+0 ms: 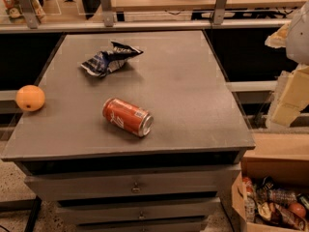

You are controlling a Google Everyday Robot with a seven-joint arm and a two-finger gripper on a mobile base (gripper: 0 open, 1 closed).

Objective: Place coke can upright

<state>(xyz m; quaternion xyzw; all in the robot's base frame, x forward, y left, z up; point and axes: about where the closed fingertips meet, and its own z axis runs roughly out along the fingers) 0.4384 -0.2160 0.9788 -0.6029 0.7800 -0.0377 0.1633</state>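
Observation:
The coke can [127,117] is red with white lettering and silver ends. It lies on its side on the grey cabinet top [183,91], near the front middle, with its silver end towards the front right. My gripper [288,99] is at the right edge of the view, off the cabinet's right side and well apart from the can. It holds nothing that I can see.
A blue-and-white foil snack bag [110,59] lies crumpled at the back left of the top. An orange fruit [30,98] sits at the left edge. A cardboard box of snacks [270,202] stands on the floor at the lower right. A railing [145,25] runs behind the cabinet.

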